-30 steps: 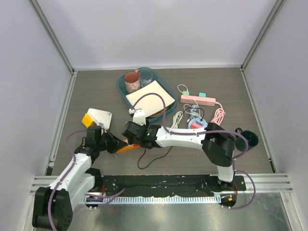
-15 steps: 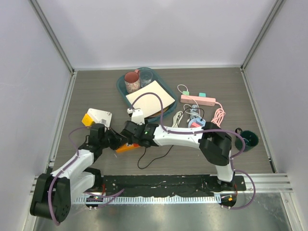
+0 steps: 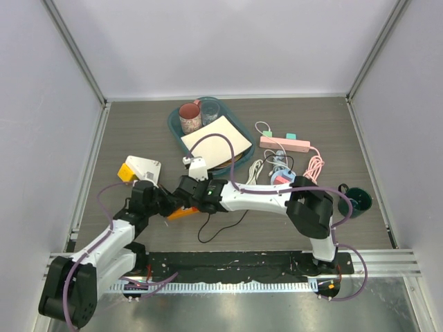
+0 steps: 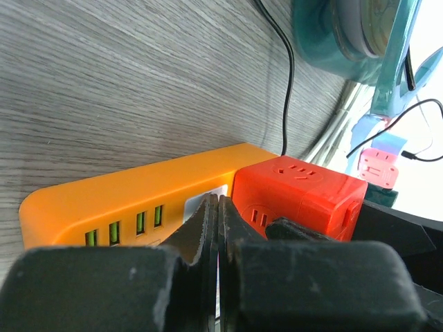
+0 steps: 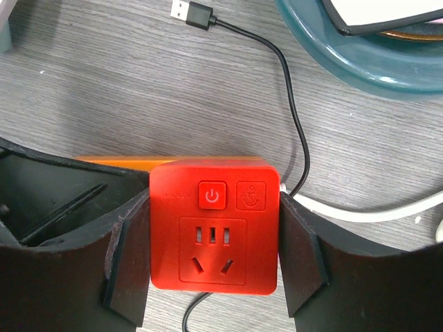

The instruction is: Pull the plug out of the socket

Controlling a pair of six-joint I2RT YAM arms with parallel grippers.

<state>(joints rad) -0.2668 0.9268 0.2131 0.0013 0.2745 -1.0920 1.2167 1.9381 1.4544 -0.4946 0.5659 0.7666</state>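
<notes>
An orange power strip lies on the wooden table, and it also shows in the left wrist view. A red cube plug with a power button sits on its end, and it too shows in the left wrist view. My right gripper is shut on the red cube, with one pad on each side. In the top view the right gripper hides the cube. My left gripper is shut, and its tips rest on top of the strip beside the cube. In the top view the left gripper sits at the strip's left end.
A teal tray at the back holds a mug, a glass and a paper pad. A black USB cable runs past the cube. A pink power strip, white cables and a dark green cup are at the right. A white and yellow box is at the left.
My left gripper has barely moved, up against the right gripper. The right gripper has stayed on the cube.
</notes>
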